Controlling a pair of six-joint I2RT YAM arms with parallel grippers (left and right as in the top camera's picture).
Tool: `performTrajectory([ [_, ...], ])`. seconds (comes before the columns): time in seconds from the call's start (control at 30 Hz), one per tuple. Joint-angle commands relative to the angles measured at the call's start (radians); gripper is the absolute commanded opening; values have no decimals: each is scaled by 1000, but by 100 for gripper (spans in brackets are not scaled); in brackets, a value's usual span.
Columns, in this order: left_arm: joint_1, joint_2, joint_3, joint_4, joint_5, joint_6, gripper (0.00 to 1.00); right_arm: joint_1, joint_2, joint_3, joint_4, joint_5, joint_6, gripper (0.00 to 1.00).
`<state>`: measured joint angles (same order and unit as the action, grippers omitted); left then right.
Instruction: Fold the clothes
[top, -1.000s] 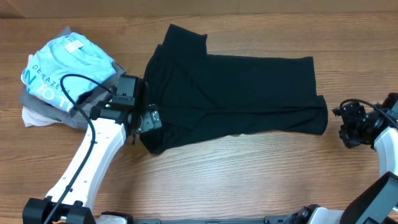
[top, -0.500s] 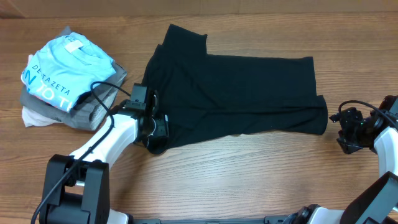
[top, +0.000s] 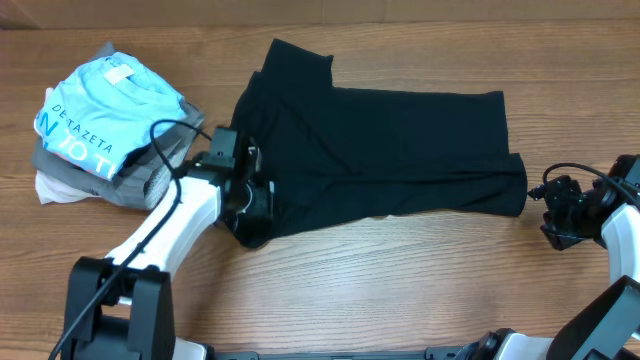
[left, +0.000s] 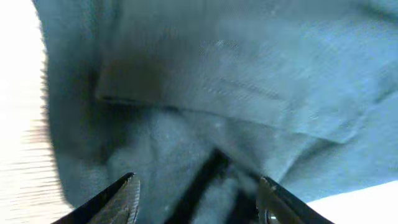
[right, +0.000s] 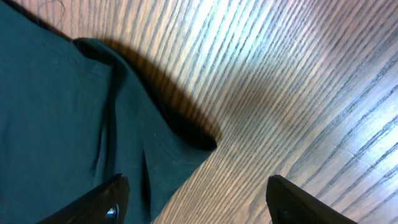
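The black T-shirt (top: 400, 150) lies spread across the middle of your table (top: 400, 290). Your left gripper (left: 198, 198) sits at the shirt's near left corner, its fingers partly apart with bunched cloth between them. You cannot tell whether they pinch it. Your right gripper (right: 194, 199) hangs spread wide and empty near the shirt's right edge.

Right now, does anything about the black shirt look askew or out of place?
The black T-shirt lies crooked and rumpled: one corner is bunched at the left hand.
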<state>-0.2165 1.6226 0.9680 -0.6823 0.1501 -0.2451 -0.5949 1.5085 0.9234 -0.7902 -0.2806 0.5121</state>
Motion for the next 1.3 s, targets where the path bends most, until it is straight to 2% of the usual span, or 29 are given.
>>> performTrajectory([
  [0.0,1,-34,53,-23,-29,47,65,0,5,25,-3,11,-23,75],
  [0.17,-7,-33,50,-21,48,47,66,0,5,25,-2,11,-23,74],
  [0.3,-31,-21,23,-18,52,39,66,0,5,25,1,12,-22,74],
  [0.47,-60,38,-35,26,50,-11,58,0,5,25,2,11,-22,74],
  [0.5,-60,50,-38,29,50,-22,53,0,5,25,3,11,-22,74],
  [0.63,-52,80,-39,27,50,-26,6,0,5,25,13,11,-23,73],
  [0.67,-48,79,-38,25,49,-25,4,0,5,25,15,11,-23,73],
  [0.77,-18,64,-18,-8,24,-29,4,0,6,25,21,11,-40,69],
  [0.83,15,50,6,-48,5,-31,4,0,7,17,13,14,-48,62],
  [0.97,95,30,39,-111,-19,-28,4,0,9,-14,6,19,-72,57],
  [1.17,164,29,39,-93,-49,-26,4,16,9,-60,80,-45,-127,56],
  [1.27,164,29,39,-92,-73,-21,4,68,9,-91,155,-72,-155,59],
])
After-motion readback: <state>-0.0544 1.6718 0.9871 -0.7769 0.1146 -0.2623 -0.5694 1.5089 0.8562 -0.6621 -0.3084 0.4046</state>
